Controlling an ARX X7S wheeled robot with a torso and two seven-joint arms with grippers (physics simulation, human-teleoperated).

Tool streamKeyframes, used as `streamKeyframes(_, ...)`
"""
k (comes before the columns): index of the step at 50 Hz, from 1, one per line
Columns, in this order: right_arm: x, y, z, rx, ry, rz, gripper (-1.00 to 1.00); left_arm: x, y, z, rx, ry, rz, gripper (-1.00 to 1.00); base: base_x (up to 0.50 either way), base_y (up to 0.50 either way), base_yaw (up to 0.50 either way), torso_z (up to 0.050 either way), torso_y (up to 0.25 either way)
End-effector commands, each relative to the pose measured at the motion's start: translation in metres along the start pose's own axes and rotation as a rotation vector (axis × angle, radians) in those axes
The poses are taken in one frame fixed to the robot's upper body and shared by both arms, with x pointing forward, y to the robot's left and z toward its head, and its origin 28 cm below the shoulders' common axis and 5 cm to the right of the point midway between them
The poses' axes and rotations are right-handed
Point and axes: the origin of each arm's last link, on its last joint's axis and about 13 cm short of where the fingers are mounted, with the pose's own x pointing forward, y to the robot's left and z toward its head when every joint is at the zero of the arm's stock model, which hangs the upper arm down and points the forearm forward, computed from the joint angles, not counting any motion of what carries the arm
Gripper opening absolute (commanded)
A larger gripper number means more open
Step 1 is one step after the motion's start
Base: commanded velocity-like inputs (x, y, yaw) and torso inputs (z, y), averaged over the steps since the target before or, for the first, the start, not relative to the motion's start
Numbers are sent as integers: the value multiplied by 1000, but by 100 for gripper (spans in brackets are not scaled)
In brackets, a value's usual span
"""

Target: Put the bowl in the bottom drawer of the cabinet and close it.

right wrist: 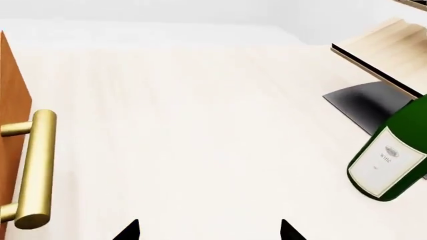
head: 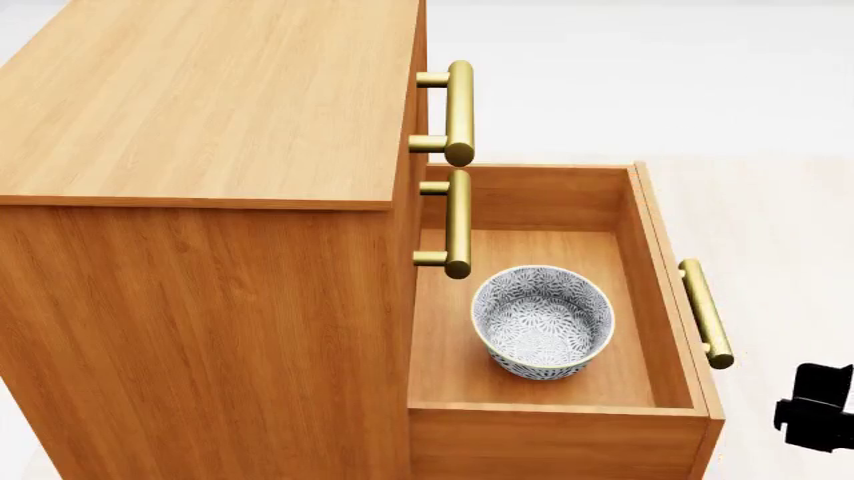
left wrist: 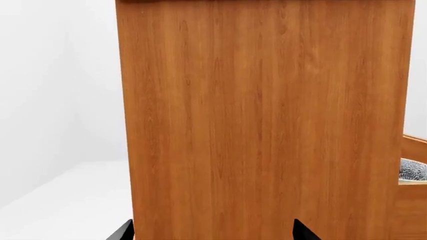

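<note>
Bottom drawer (head: pixel 561 440) open, bowl (head: pixel 543 322) inside, right gripper (head: pixel 817 408) cut off

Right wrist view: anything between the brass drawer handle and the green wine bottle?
Nothing. Between the brass bar handle and the green wine bottle lies only bare pale tabletop, in the right wrist view.

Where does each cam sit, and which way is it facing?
Head: above, looking down at the cabinet, open bottom drawer and bowl; right gripper at the edge.
Left wrist: faces the cabinet's side; jaw tips show.
Right wrist: faces the table, wine bottle; jaw tips show.
Shared: the drawer's handle, head and right wrist.
</note>
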Motion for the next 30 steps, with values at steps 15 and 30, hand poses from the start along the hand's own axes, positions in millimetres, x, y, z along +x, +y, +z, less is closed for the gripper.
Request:
streamKeyframes(15,19,18,0,-68,20,29,100,0,0,1,-11,-7,9,100,0,0,0,0,0)
streamKeyframes(30,22,29,-4,-90,41,54,100,0,0,2,-11,-7,10,100,0,0,0,0,0)
